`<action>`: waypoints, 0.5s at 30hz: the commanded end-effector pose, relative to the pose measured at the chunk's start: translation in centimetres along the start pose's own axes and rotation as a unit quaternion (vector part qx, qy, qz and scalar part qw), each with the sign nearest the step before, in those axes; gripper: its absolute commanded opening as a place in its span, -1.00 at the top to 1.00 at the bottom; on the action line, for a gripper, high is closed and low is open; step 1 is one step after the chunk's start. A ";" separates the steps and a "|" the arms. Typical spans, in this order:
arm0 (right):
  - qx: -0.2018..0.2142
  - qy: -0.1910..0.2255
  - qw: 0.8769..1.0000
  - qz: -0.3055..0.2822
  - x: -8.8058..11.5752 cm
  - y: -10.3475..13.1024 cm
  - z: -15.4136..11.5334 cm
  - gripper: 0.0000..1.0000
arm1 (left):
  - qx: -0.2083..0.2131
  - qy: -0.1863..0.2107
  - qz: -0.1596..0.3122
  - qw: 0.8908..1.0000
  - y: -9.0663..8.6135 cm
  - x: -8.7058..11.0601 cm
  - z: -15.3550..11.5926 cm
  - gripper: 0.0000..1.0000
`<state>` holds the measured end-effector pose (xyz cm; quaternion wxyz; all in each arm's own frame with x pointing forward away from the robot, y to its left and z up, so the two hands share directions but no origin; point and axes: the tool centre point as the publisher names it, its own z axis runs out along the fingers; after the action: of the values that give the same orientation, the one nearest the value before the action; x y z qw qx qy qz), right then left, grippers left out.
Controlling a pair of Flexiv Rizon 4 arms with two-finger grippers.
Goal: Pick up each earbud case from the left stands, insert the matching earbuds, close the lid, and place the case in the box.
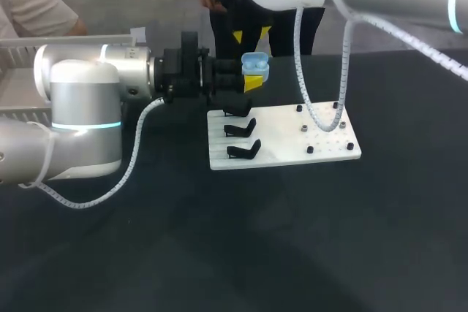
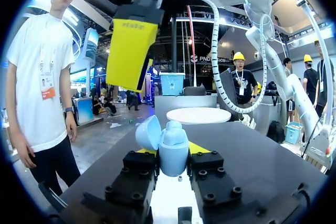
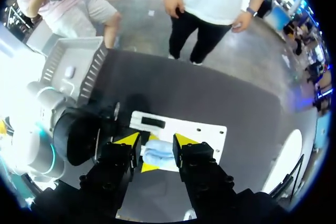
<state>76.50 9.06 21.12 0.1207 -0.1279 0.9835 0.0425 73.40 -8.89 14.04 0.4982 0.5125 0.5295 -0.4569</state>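
My left gripper [image 1: 251,78] is shut on a light-blue earbud case [image 1: 254,66] and holds it above the far edge of the white board [image 1: 292,153]. In the left wrist view the case [image 2: 172,153] sits upright between the yellow tips, its lid [image 2: 148,132] swung open to one side. My right gripper [image 1: 250,35] hangs straight above the case, partly open. One of its yellow fingers [image 2: 131,51] shows well clear of the case. In the right wrist view the case [image 3: 159,153] lies below the gap of the right gripper [image 3: 156,141], untouched by it.
Three bare black stands [image 1: 241,131] stand on the left part of the board, with small pegs [image 1: 322,126] on its right part. A pale slatted box [image 3: 73,66] sits at the table's far left. A person stands just beyond the far edge.
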 end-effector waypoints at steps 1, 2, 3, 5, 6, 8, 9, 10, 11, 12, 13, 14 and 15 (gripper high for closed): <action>0.007 -0.024 1.000 0.015 -0.5 -1.3 1.5 0.23 | -0.003 -0.002 0.002 1.000 -0.2 0.1 -0.1 1.00; 0.004 -0.026 1.000 0.015 -0.7 -1.5 1.8 0.25 | -0.003 -0.002 0.002 1.000 -0.2 0.1 -0.1 1.00; 0.011 -0.023 0.999 0.025 -0.9 -1.8 2.1 0.26 | -0.003 -0.002 0.002 1.000 -0.2 0.1 -0.1 1.00; 0.015 -0.022 0.999 0.027 -1.1 -2.2 2.6 0.29 | -0.003 -0.002 0.002 1.000 -0.2 0.1 -0.1 1.00; 0.019 -0.020 0.999 0.030 -1.2 -2.4 2.9 0.30 | -0.003 -0.002 0.002 1.000 -0.2 0.1 -0.1 1.00; 0.020 -0.017 0.999 0.032 -1.1 -2.6 3.2 0.31 | -0.003 -0.002 0.002 1.000 -0.2 0.1 -0.1 1.00; 0.022 -0.014 0.999 0.034 -1.0 -2.8 3.4 0.30 | -0.003 -0.002 0.002 1.000 -0.2 0.1 -0.1 1.00; 0.023 -0.011 0.999 0.033 -0.8 -2.8 3.6 0.29 | -0.003 -0.002 0.002 1.000 -0.2 0.1 -0.1 1.00; 0.023 -0.010 0.999 0.034 -0.7 -2.9 3.7 0.27 | -0.003 -0.002 0.002 1.000 -0.2 0.1 -0.1 1.00; 0.022 -0.008 0.999 0.037 -0.3 -2.9 3.7 0.25 | -0.003 -0.002 0.002 1.000 -0.2 0.1 -0.1 1.00; 0.021 -0.007 0.999 0.038 -0.2 -3.0 3.7 0.25 | -0.003 -0.002 0.002 1.000 -0.2 0.1 -0.1 1.00; 0.021 -0.007 0.999 0.038 0.1 -2.9 3.6 0.25 | -0.003 -0.002 0.002 1.000 -0.2 0.1 -0.1 1.00; 0.021 -0.006 0.999 0.039 0.4 -2.9 3.5 0.25 | -0.003 -0.002 0.002 1.000 -0.2 0.1 -0.1 1.00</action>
<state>78.21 6.69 17.28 0.1260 -0.0877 0.9878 0.0271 73.40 -8.87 14.03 0.4982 0.5124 0.5296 -0.4569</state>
